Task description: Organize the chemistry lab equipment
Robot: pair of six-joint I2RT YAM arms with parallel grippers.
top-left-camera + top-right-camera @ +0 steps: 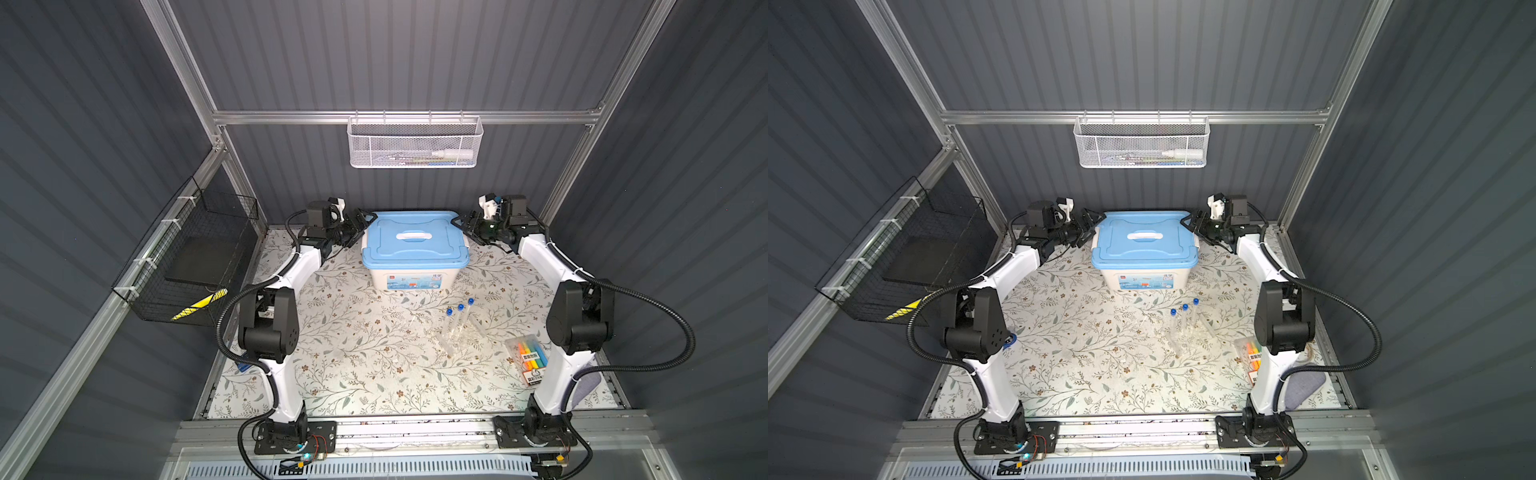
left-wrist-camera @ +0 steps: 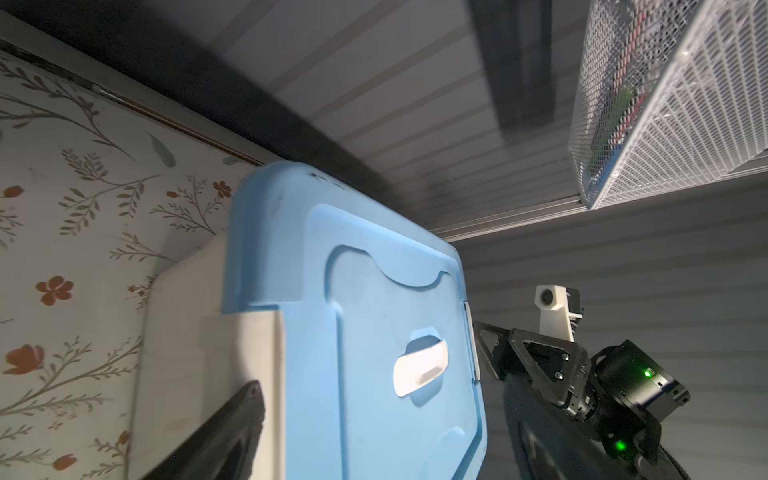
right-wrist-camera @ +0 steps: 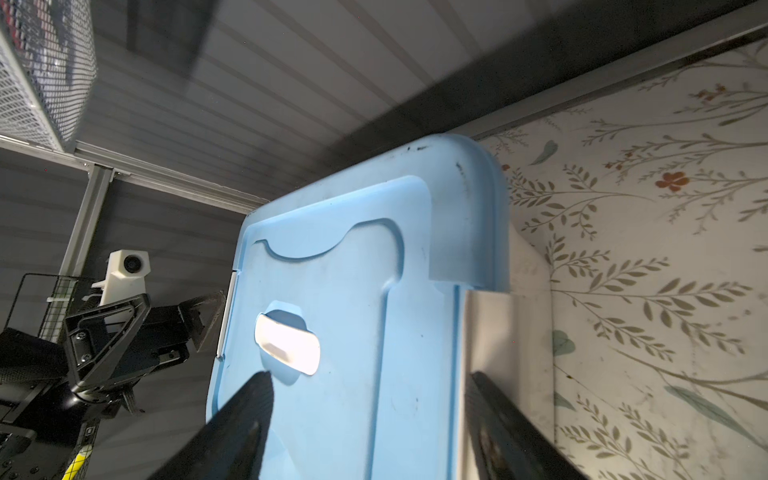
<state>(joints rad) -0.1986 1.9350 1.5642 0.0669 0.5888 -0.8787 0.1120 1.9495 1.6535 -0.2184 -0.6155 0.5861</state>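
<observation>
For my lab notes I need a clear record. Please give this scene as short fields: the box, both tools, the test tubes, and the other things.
storage box: white, blue lid on, at the back middle of the table
left tool: open, jaws astride the box's left end; contact unclear
right tool: open, jaws astride the box's right end; contact unclear
test tubes: three, blue-capped, upright in the clear rack, in front of the box
highlighter pack: at the table's front right
wall basket: white mesh, above the box
</observation>
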